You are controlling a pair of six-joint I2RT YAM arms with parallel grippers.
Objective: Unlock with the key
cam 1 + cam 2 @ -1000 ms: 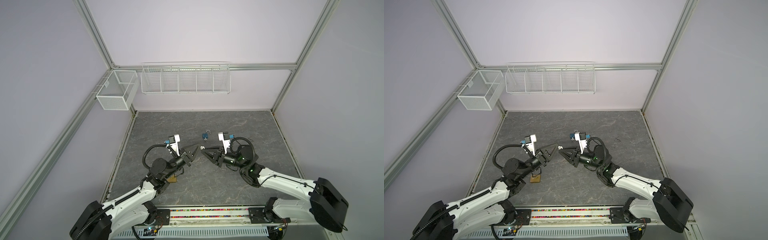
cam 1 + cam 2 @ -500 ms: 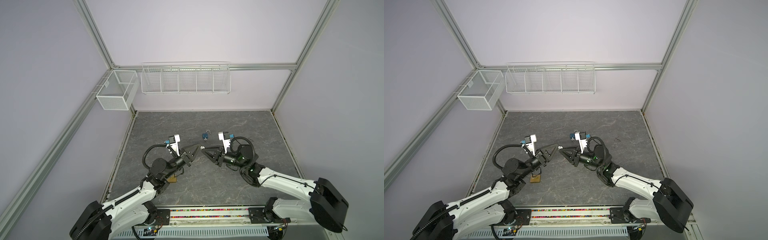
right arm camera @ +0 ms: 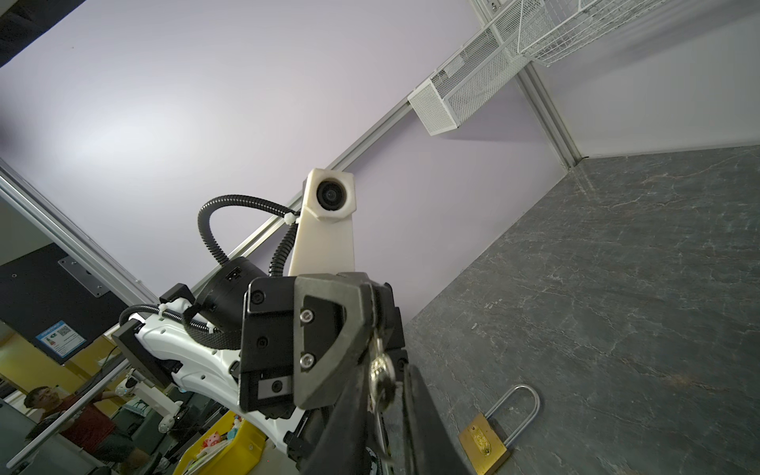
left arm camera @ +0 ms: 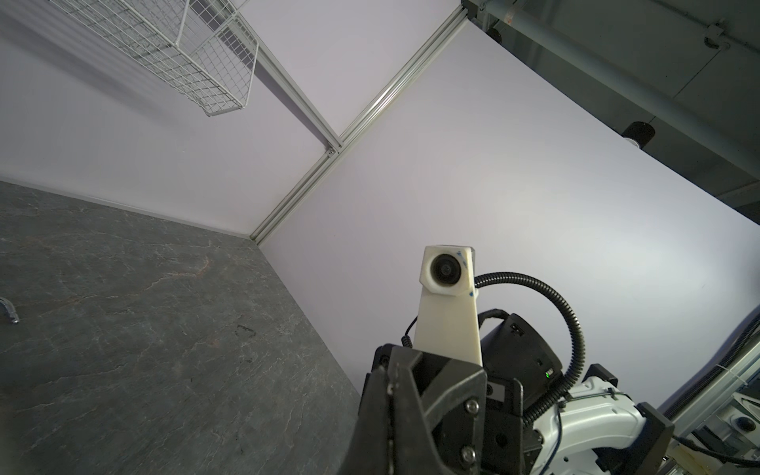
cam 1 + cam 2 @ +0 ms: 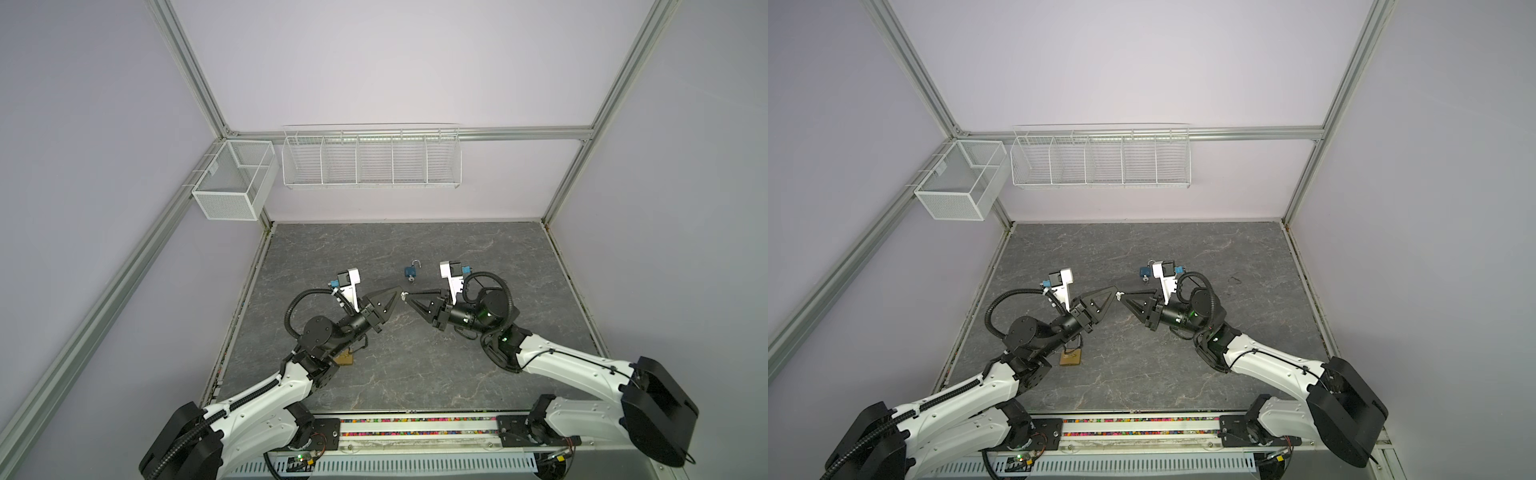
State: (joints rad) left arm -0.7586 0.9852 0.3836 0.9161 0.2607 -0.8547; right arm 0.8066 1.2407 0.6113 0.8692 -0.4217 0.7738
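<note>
At left pincer (image 5: 400,291) tip, key (image 3: 381,376)

So we're looking at a small silver key (image 3: 382,380) that's hanging off the table, pinched in the tips of the left gripper (image 5: 399,292). In both top views it's showing up as just a pale speck (image 5: 404,296) around mid-table. We're also seeing two padlocks. A blue padlock (image 5: 411,272) is lying just behind the key with its shackle popped open, and a brass padlock (image 3: 482,444) with a long shackle is lying flat nearer the front-left, partly hidden in both top views (image 5: 1070,358).
</note>
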